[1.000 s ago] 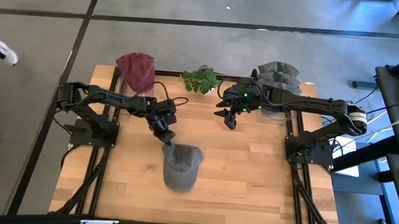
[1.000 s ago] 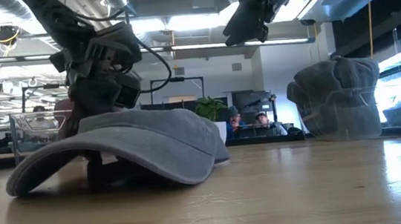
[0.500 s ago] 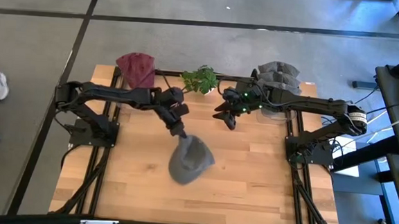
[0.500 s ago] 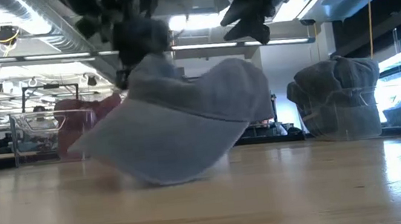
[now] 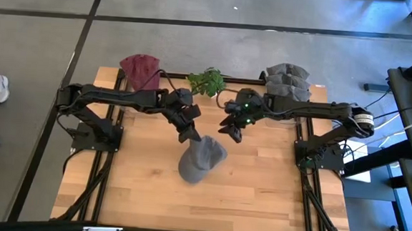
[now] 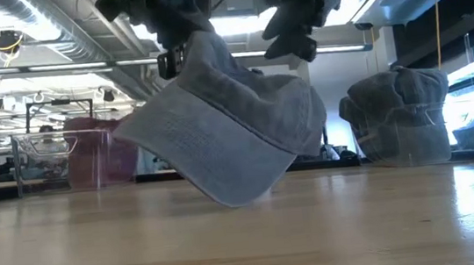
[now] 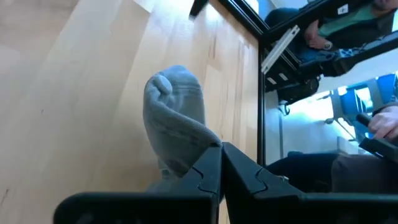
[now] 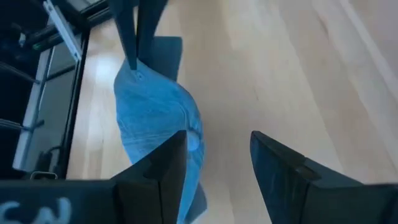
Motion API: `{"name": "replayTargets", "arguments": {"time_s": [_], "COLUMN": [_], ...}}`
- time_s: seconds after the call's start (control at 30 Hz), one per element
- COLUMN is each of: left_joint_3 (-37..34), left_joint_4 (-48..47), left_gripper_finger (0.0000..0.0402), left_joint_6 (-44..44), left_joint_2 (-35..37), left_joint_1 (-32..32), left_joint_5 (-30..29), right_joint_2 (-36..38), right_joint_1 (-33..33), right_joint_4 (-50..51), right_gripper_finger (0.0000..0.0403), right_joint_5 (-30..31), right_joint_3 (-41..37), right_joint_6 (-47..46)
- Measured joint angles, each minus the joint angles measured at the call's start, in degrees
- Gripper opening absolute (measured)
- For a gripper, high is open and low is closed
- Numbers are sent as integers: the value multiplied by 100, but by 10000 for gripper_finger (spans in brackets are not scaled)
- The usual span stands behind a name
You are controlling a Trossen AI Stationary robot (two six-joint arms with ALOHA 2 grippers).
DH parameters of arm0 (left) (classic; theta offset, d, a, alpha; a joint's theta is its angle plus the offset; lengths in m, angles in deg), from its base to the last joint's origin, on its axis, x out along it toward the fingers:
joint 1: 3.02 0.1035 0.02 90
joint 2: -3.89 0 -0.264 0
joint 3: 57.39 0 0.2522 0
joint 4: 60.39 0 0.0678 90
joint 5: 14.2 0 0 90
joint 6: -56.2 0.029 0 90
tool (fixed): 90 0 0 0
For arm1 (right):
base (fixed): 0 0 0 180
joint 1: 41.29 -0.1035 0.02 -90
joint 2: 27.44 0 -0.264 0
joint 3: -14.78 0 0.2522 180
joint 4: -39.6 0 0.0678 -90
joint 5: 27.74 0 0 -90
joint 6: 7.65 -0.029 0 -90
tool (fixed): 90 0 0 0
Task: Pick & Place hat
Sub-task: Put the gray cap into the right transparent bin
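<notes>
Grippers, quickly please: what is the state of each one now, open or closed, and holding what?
Left gripper: closed on the grey hat, lifted above the table.
Right gripper: open, holding nothing, beside the hat.

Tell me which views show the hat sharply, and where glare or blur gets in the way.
High view: grey hat sharp, even light. Low view: hat crisp, backlit by ceiling lights and bright windows. Left wrist view: hat soft, window glare. Right wrist view: hat tinted blue, near fingers blurred.
</notes>
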Motion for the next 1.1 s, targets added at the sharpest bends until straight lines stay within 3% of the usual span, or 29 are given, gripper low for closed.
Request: {"name": "replayTargets", "arguments": {"time_s": [0.2, 0.53, 0.9, 1.1], "left_joint_3": [0, 0, 0, 0], "left_joint_4": [12, 37, 310, 298], "left_gripper_finger": [3, 3, 3, 3], "left_joint_6": [23, 28, 126, 126], "left_joint_2": [0, 0, 0, 0], "left_joint_1": [-140, -222, -218, -220], "left_joint_5": [-26, -166, 11, 21], "right_joint_2": [-455, -1044, -1301, -1301], "right_joint_1": [-106, -123, -331, -336], "right_joint_4": [-324, -1189, -1271, -766], "right_gripper_finger": [177, 177, 176, 148], "right_joint_5": [-387, -1586, -1666, -1654], "right_joint_3": [0, 0, 0, 0], "right_joint_6": [736, 570, 581, 595]}}
